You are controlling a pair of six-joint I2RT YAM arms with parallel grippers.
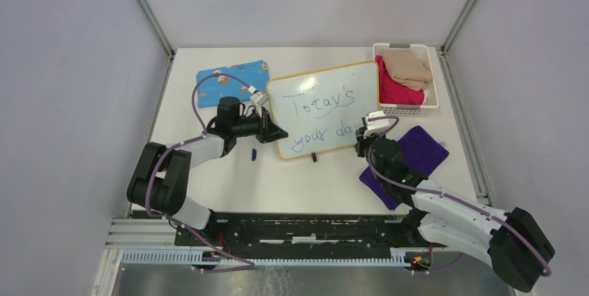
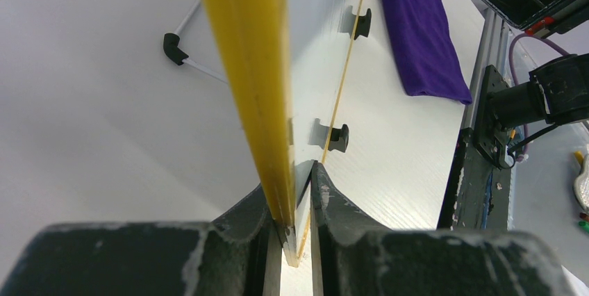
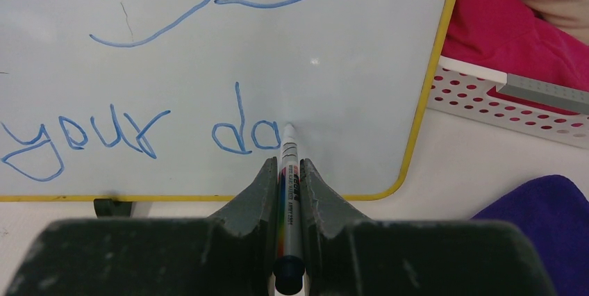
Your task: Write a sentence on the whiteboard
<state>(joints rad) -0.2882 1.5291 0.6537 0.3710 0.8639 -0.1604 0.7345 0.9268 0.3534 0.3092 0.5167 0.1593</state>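
Note:
The whiteboard (image 1: pixel 312 124) stands tilted at the table's middle, its yellow rim (image 2: pixel 250 67) pinched at the left edge by my left gripper (image 1: pixel 276 133) (image 2: pixel 300 178), which is shut on it. The sentence (image 1: pixel 323 101) in blue reads "Today's" above "your da" (image 3: pixel 239 112). My right gripper (image 1: pixel 364 133) (image 3: pixel 289 164) is shut on a white marker (image 3: pixel 289 171). The marker's tip rests on the board (image 3: pixel 333 67) just right of the "a".
A blue patterned cloth (image 1: pixel 233 77) lies left of the board. A white basket (image 1: pixel 406 108) with pink and beige cloths stands at the back right. A purple cloth (image 1: pixel 417 150) lies under the right arm. A small blue cap (image 1: pixel 254 154) sits near the left gripper.

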